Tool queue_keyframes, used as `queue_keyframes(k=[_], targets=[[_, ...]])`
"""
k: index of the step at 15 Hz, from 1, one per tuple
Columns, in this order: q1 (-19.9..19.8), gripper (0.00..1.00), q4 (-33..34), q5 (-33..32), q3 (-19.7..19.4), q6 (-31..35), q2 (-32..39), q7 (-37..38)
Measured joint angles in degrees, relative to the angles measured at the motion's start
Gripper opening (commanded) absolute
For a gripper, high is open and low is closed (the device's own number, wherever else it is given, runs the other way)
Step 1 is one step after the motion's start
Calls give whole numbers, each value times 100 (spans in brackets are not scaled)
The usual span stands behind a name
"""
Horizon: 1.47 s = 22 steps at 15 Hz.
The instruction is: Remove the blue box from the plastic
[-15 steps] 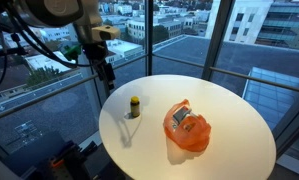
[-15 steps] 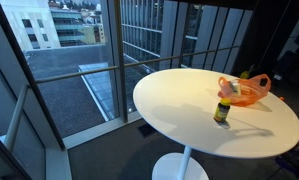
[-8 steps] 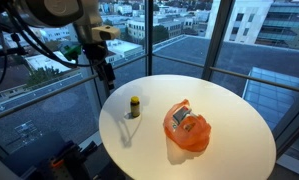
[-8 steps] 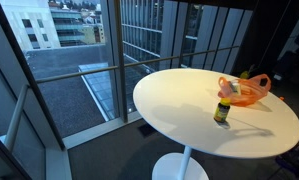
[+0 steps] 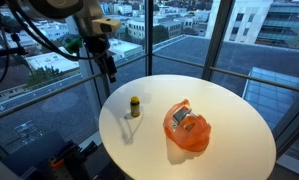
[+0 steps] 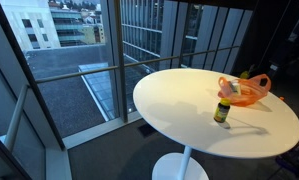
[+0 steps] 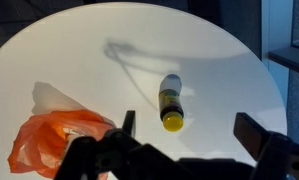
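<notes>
An orange plastic bag (image 5: pixel 187 128) lies on the round white table (image 5: pixel 229 110). A bluish-grey box (image 5: pixel 178 116) shows through its opening. The bag also shows in an exterior view (image 6: pixel 240 90) and at the lower left of the wrist view (image 7: pixel 59 138), where the box is partly visible. My gripper (image 5: pixel 109 70) hangs above the table's edge, well away from the bag. In the wrist view the gripper (image 7: pixel 189 130) is open and empty, with its fingers spread wide.
A small bottle with a yellow cap (image 5: pixel 134 107) stands on the table beside the bag. It shows in both exterior views (image 6: pixel 222 111) and in the wrist view (image 7: pixel 170 102). Tall glass windows and a railing (image 5: pixel 49 90) surround the table.
The arm's wrist has shifted slightly upward and turned a little. The bag and bottle have not moved.
</notes>
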Motion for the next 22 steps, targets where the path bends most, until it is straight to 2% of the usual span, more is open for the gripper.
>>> queue_keyframes(k=[8,13,22], targets=[[-130,100,576,21,-63,2,365,217],[-305,100,1125,18,-185,-52,955,330],[-448,100,2143,-31,-579,-525,2037,478]])
